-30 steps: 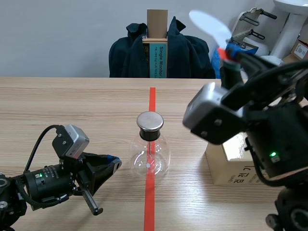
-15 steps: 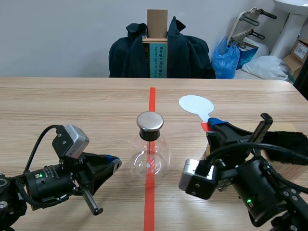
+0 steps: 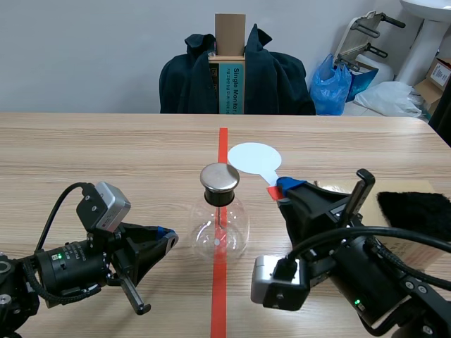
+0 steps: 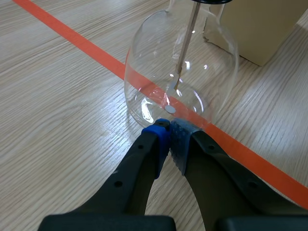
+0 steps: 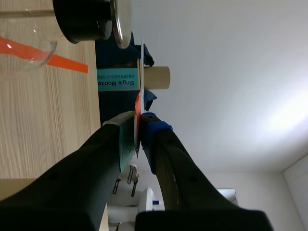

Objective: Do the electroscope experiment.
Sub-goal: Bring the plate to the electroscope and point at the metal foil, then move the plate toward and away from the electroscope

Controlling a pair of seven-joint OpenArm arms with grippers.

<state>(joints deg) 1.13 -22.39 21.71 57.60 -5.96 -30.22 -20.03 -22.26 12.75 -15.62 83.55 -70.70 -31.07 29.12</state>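
My right jaws are clenched on the red handle [image 3: 273, 191] of the white paddle [image 3: 254, 158], so the move ahead turns on how its round disc lies to the metal cap [image 3: 220, 177] of the electroscope flask [image 3: 220, 229]. The paddle's long axis runs from my right jaws up and across toward the cap. The disc sits just beside the cap, on the side my right arm comes from and a little farther across the worktop [image 3: 106, 155]. In the right wrist view the paddle [image 5: 142, 57] shows edge-on, a thin line straight ahead of the pads. The cap [image 5: 120, 21] is close alongside it, with a sliver of gap. I judge they are near but not touching, though I cannot be sure. A short sideways nudge toward the cap should close it.

The flask stands upright on the orange-red tape line [image 3: 218, 303], near the middle of the worktop. Its thin rod [image 4: 185, 43] hangs down inside the glass. My left jaws are shut on nothing, the pads [image 4: 179, 139] pressed together low on the worktop and pointing toward the flask from its left side. That arm is nearer the glass, but it holds nothing useful.

To my right a cardboard box [image 3: 325, 248] carries a black furry cloth [image 3: 416, 211], well clear of the path. Nothing stands between disc and cap. The risk I see is knocking the light flask over.
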